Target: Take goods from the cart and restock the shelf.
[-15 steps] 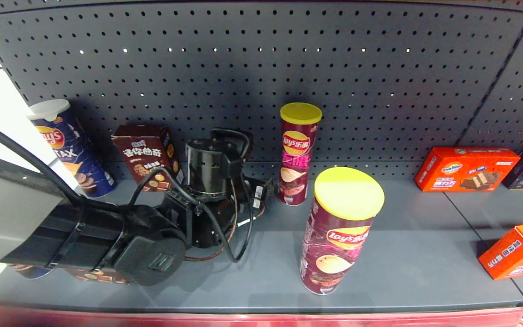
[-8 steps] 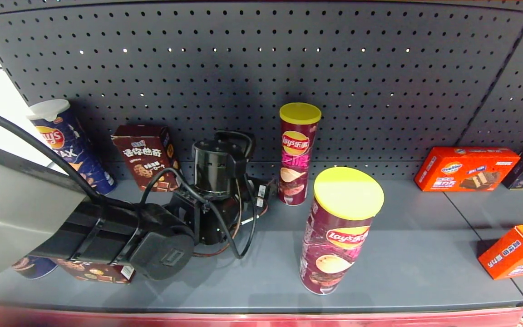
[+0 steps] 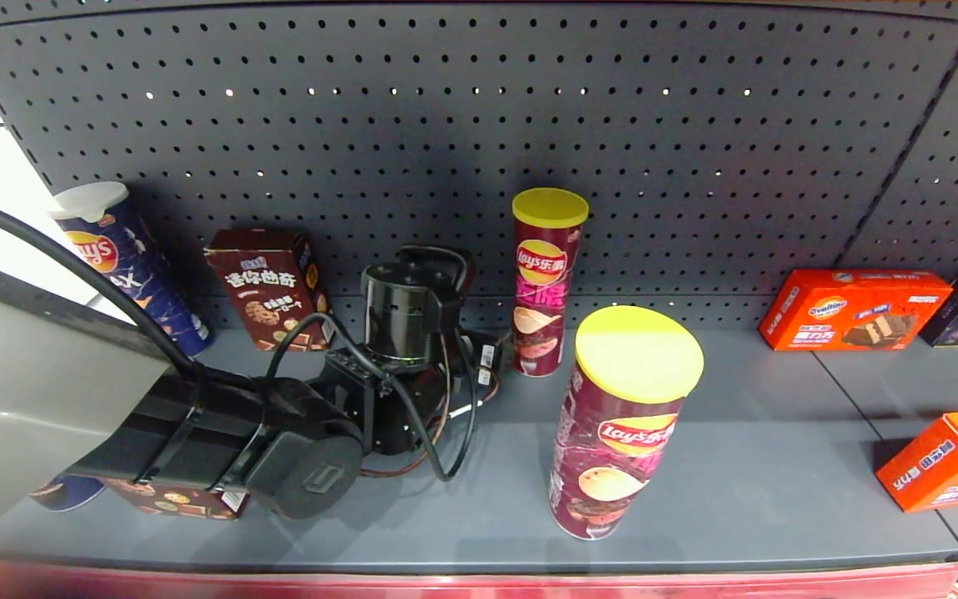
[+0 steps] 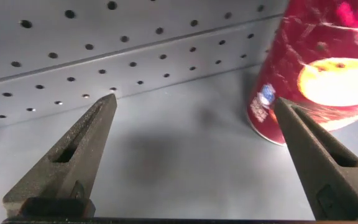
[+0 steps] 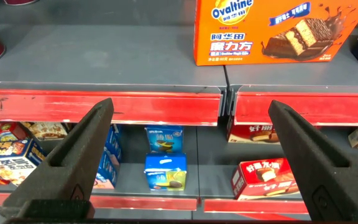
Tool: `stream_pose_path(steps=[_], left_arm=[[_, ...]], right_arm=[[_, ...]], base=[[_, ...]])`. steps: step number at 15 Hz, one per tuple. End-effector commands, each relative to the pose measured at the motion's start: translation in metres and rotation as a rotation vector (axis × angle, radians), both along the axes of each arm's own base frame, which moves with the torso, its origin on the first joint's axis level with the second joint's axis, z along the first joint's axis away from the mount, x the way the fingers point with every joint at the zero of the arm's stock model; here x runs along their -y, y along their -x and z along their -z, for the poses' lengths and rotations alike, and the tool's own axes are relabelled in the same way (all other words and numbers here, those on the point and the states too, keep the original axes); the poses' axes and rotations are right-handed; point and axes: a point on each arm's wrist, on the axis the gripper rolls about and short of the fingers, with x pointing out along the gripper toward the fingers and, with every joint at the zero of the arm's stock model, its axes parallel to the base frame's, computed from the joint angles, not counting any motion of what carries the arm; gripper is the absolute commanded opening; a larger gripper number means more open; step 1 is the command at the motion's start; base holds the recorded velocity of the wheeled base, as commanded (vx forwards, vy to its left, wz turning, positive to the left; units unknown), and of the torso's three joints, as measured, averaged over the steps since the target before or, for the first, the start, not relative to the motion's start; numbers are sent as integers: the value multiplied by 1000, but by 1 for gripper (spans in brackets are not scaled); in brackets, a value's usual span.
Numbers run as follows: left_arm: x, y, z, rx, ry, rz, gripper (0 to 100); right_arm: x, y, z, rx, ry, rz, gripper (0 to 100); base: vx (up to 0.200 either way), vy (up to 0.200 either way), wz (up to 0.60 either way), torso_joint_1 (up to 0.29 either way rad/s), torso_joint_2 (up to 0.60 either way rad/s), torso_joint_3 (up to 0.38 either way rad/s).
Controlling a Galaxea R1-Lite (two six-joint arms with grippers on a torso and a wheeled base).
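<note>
My left arm (image 3: pixel 402 314) lies on the grey shelf (image 3: pixel 745 474), between a brown cookie box (image 3: pixel 267 287) and a maroon chips can with a yellow lid (image 3: pixel 547 279) at the back wall. In the left wrist view my left gripper (image 4: pixel 194 102) is open with nothing between its fingers, and the maroon can (image 4: pixel 319 68) stands just beside one fingertip. A second maroon can (image 3: pixel 622 416) stands nearer the shelf front. My right gripper (image 5: pixel 190 104) is open and empty, facing the shelf's red front edge (image 5: pixel 104 102).
A blue chips can (image 3: pixel 125 266) stands at the back left. A brown box (image 3: pixel 171 499) lies under the left arm at the front. Orange boxes (image 3: pixel 853 306) (image 3: pixel 945 457) sit on the right. An orange box (image 5: pixel 266 31) and lower shelves of boxes (image 5: pixel 165 163) face the right wrist.
My left arm has slid to the right along the shelf, bringing its wrist closer to the rear maroon can. The cans and boxes have not moved.
</note>
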Motion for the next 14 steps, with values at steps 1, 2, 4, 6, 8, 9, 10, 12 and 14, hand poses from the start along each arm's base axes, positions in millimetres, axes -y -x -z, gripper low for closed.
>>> stream_pose_path(steps=[1, 2, 4, 6, 8, 9, 10, 12, 14], left_arm=[[1, 1, 0, -1, 0, 4, 100], [1, 1, 0, -1, 0, 5, 100], [2, 2, 0, -1, 0, 10, 100], [5, 4, 1, -5, 0, 23, 100], [6, 5, 1, -5, 2, 27, 100], [9, 7, 0, -7, 18, 32, 100], [10, 8, 1, -12, 28, 34, 100], [11, 8, 1, -14, 30, 36, 100], [14, 14, 2, -20, 29, 49, 100]], right_arm=[[0, 0, 0, 0, 0, 0, 100], [0, 0, 0, -2, 0, 0, 100], [0, 0, 0, 0, 0, 1, 100], [0, 0, 0, 0, 0, 0, 100], [0, 0, 0, 0, 0, 0, 100], [0, 0, 0, 0, 0, 0, 100], [0, 0, 0, 0, 0, 1, 100], [0, 0, 0, 0, 0, 0, 100], [0, 0, 0, 0, 0, 0, 100]], base=[[0, 0, 0, 0, 0, 0], [0, 0, 0, 0, 0, 0], [0, 0, 0, 0, 0, 0], [0, 0, 0, 0, 0, 0], [0, 0, 0, 0, 0, 0], [0, 0, 0, 0, 0, 0], [0, 0, 0, 0, 0, 0], [0, 0, 0, 0, 0, 0], [0, 0, 0, 0, 0, 0]])
